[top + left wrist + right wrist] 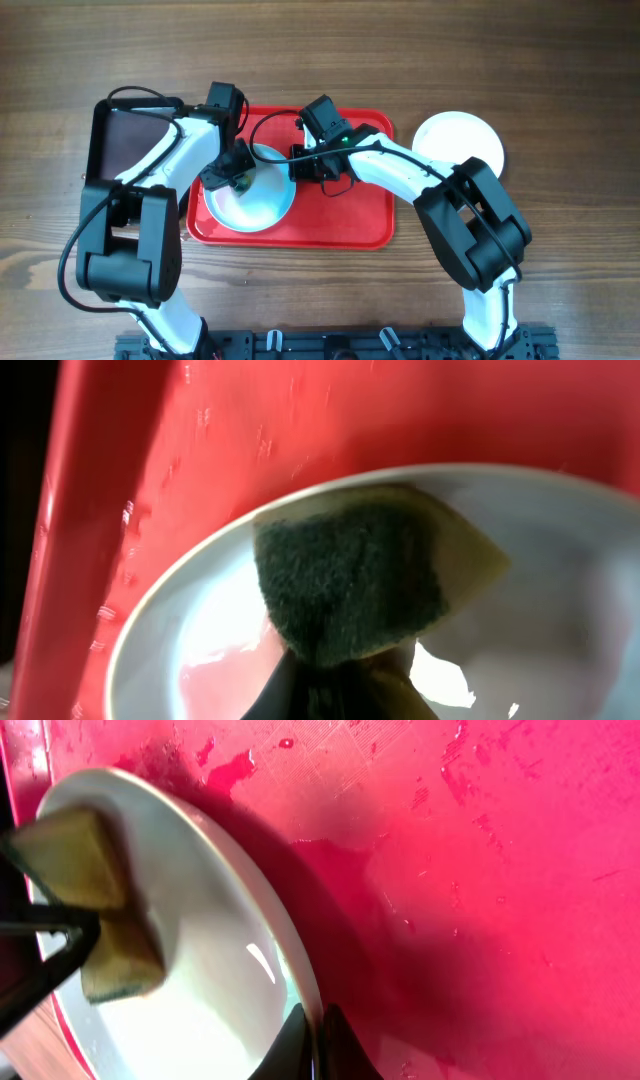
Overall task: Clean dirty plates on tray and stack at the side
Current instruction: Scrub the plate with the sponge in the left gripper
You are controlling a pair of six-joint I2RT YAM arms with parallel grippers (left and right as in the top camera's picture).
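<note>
left gripper (330,685): pressed together on a rectangular yellow sponge (350,585) with a dark green scouring face; the green face is toward the wrist cam
sponge contact: lies against the inner surface of a round pale mint-white plate (250,200), on its upper-left part in the overhead view
right gripper (316,1042): fingertips pinching the same plate's rim, on the side opposite the sponge
plate attitude: the pinched edge looks raised, with a dark shadow under it; the far edge is low
plate location: left half of the large red rectangular plastic tray (350,215), inside the rim
tray floor: wet-looking streaks and spots beside the plate, seen in the right wrist view
side stack: second round white plate (458,140) on the brown wooden table (560,90), just right of the red tray and off it; cannot tell if it's one plate or several
narrow black tray (120,140): left of the red tray, partly under the left arm
</note>
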